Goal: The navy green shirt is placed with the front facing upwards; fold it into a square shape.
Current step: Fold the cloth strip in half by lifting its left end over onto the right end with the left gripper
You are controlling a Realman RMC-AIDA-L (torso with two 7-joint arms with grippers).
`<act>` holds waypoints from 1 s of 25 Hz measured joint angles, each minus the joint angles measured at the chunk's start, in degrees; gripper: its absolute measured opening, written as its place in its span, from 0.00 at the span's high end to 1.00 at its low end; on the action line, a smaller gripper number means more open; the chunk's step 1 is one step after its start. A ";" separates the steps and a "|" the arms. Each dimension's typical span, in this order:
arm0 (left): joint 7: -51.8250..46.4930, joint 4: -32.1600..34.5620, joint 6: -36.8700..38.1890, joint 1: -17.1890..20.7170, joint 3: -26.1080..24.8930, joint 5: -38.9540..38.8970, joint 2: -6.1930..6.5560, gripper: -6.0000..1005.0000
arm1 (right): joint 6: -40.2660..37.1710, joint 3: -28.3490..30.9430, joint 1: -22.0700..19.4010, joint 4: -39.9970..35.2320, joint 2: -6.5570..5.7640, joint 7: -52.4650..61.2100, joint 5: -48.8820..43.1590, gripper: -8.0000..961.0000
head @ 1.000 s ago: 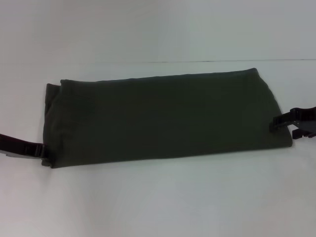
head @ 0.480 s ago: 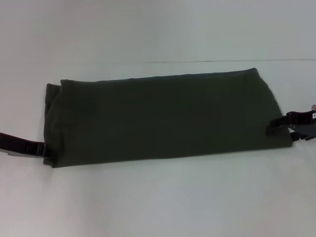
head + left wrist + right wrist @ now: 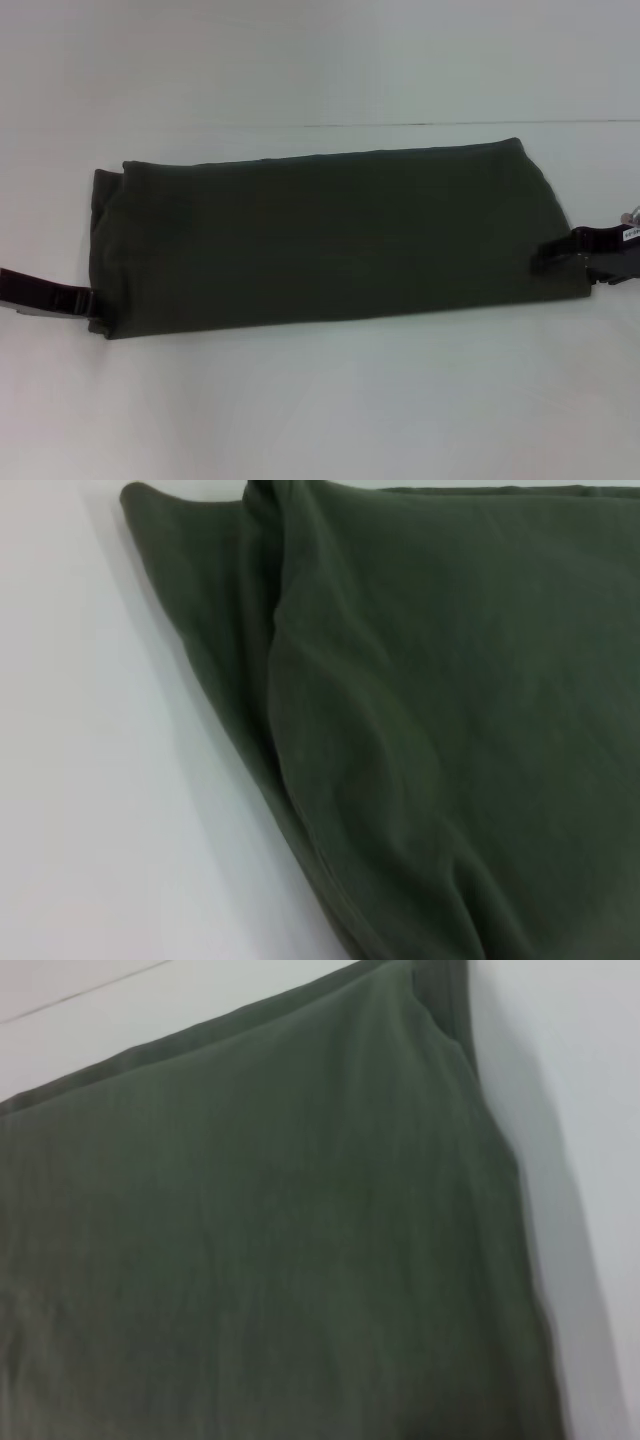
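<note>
Head view: the navy green shirt [image 3: 330, 240], folded into a long band, lies mid-surface [image 3: 320, 400]. The right gripper [image 3: 548, 252] has crept inward onto its 3 o'clock edge; the left gripper [image 3: 88, 303] waits at 8 o'clock. Fingers: left cannot tell, right open. Likely an end-fold is next.

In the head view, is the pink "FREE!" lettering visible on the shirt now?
No, the navy green shirt lies folded into a long band on the white table, and its upper surface shows only plain dark green cloth.
</note>
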 joint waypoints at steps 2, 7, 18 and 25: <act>0.00 0.00 0.00 0.00 0.00 0.00 0.00 0.95 | 0.01 0.00 0.06 0.00 0.18 0.00 0.02 0.18; 0.03 0.00 0.00 0.00 0.00 0.00 0.00 0.95 | -0.10 0.16 0.10 -0.01 0.24 0.00 0.16 0.18; 0.10 0.00 0.00 -0.04 0.00 0.00 0.00 0.96 | -0.41 -0.01 -0.22 0.00 -0.02 0.00 0.04 0.18; 0.10 0.00 0.00 -0.16 0.00 -0.06 0.00 0.96 | -0.32 0.00 -0.25 -0.26 -0.10 0.00 0.00 0.44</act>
